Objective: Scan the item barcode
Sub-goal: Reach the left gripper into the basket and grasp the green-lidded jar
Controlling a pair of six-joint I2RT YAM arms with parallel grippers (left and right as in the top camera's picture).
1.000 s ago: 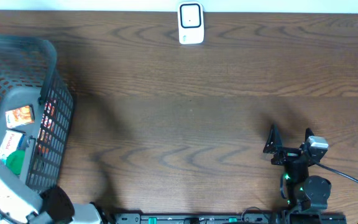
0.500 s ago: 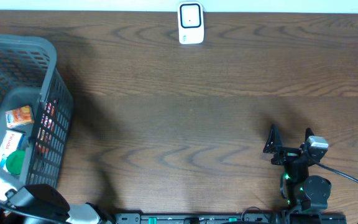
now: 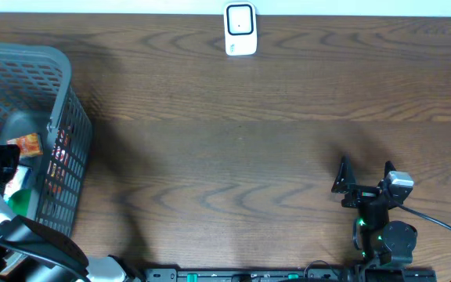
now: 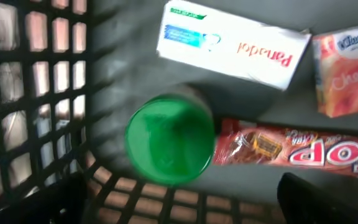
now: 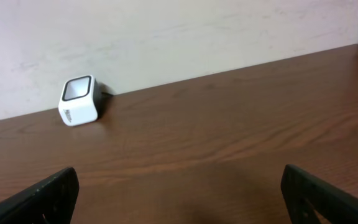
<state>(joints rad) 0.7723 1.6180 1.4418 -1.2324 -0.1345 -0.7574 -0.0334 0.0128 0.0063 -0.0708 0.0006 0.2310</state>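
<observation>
Items (image 3: 26,145) for scanning are lying on the floor of the grey basket (image 3: 63,94), directly under the left hand (image 4: 179,208). That hand is hanging over them with its fingers (image 4: 319,199) spread wide, gripping nothing. A green-capped bottle (image 4: 168,147) is standing nearest, just beside the end of a red snack wrapper (image 4: 297,149). A white medicine box (image 4: 232,45) and an orange carton (image 4: 347,68) are lying beyond. The right hand (image 3: 364,178) is sitting near the front of the bench (image 3: 233,157), likewise spread and empty, well apart from the white scanner (image 3: 240,30) standing at the far edge.
</observation>
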